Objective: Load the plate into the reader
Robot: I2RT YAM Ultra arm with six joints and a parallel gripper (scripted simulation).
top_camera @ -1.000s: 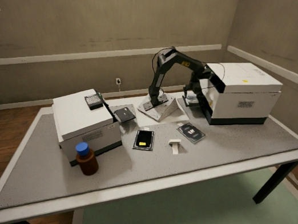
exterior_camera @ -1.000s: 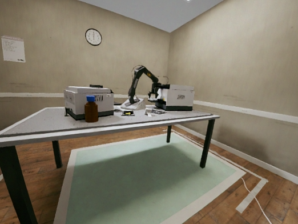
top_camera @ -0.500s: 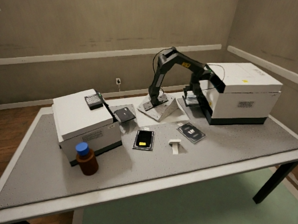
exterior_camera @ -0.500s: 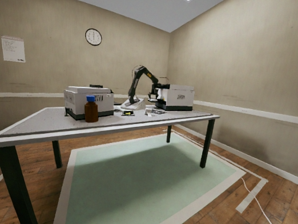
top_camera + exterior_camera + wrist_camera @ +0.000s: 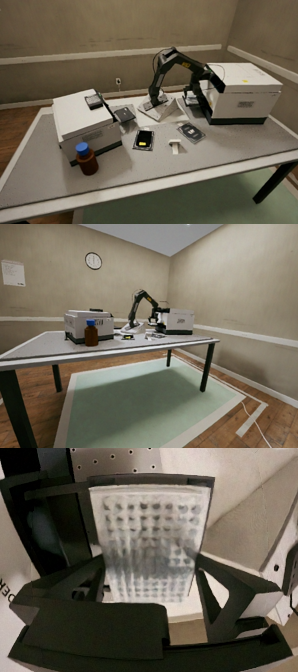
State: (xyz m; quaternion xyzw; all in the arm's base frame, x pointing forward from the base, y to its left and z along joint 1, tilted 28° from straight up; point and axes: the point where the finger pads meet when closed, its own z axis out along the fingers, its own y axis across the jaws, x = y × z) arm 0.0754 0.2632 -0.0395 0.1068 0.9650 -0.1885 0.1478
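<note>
Amber-brown bottle with blue cap. Clear plate, gridded with wells, in a black stage. White instrument housings on speckled grey table; pale green mat.

Arm reaches to the right, claw spread wide, pointing down.

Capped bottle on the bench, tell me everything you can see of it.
The capped bottle is a short round one with a brown, amber-looking body, a narrower shoulder and a blue screw cap. It stands upright on the grey table top, near the front edge, close in front of the white dispenser. Whether it touches the dispenser cannot be told. No label shows, and its contents are not visible.
</note>
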